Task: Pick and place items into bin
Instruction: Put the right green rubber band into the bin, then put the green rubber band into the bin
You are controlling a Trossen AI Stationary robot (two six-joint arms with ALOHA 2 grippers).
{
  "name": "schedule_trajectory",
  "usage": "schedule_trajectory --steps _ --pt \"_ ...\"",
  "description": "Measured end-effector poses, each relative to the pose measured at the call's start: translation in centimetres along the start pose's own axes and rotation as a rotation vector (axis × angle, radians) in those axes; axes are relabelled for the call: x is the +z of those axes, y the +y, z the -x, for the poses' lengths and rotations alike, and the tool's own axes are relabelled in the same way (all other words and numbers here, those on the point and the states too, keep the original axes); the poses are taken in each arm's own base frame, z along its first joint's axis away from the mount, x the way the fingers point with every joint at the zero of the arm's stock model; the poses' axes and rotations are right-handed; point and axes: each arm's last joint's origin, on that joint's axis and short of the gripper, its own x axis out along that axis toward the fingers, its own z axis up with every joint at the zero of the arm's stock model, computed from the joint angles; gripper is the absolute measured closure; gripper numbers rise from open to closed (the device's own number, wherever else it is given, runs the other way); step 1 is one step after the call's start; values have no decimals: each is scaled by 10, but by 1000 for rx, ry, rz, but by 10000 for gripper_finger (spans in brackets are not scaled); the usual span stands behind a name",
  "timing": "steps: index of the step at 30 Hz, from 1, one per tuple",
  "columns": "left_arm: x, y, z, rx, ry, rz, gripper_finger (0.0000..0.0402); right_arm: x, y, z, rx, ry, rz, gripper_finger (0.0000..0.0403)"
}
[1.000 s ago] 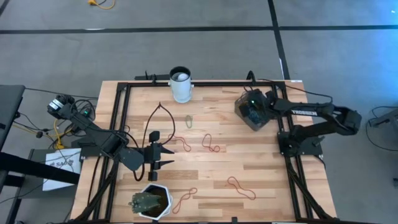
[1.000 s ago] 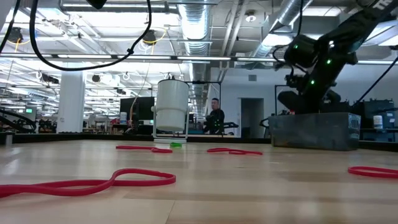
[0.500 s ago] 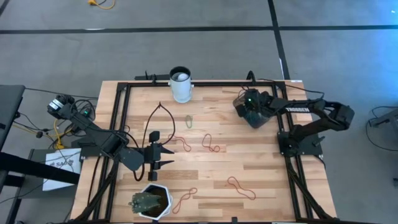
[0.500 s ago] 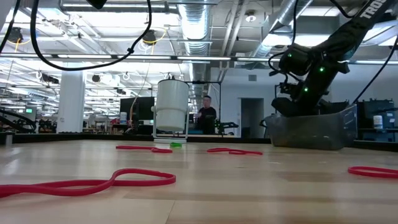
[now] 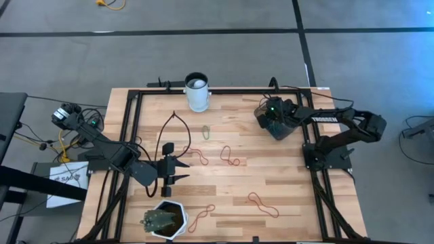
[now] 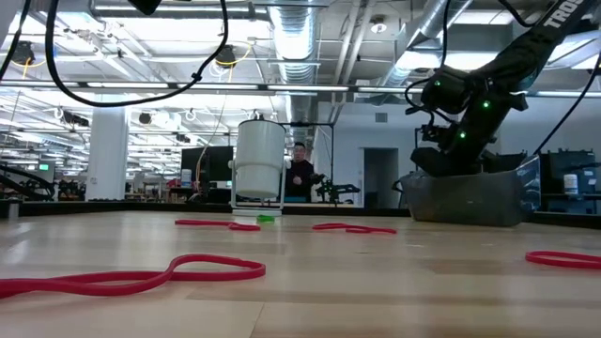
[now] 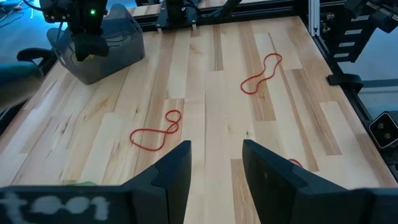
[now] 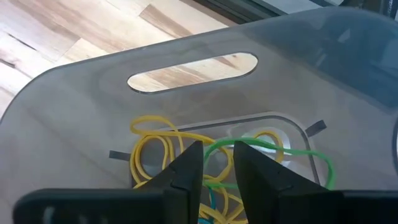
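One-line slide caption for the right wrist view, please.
Right gripper open inside the bin, fingertips just above yellow rubber bands and a green rubber band.

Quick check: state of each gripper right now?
Left gripper: open, empty, above the wooden table.
Right gripper: inside the grey translucent plastic bin, fingers slightly apart over yellow and green rubber bands; grip cannot be told.

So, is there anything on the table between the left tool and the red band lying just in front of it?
Nothing visible. The left tool is open above bare wood, and the nearest red band lies on the table just ahead with no object between them. The bin stands farther off, at the right tool.
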Motion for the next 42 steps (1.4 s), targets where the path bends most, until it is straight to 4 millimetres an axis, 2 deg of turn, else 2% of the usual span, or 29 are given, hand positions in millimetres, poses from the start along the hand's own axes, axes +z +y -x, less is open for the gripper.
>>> schedule_trajectory --steps 14,27,29,32,37,42 --pt "0 0 0 0 0 33 266 -3 12 8 40 -12 103 321" --pt "0 0 0 0 0 68 266 6 1 55 97 -155 92 321" --pt "0 0 0 0 -1 68 266 9 4 65 171 -214 85 321" --pt "0 0 0 2 -1 69 266 19 12 85 377 -358 75 321" --pt "1 2 0 56 -22 91 266 33 38 120 727 -638 125 321" --pt "3 10 -3 251 -77 133 266 22 74 127 841 -697 301 321"
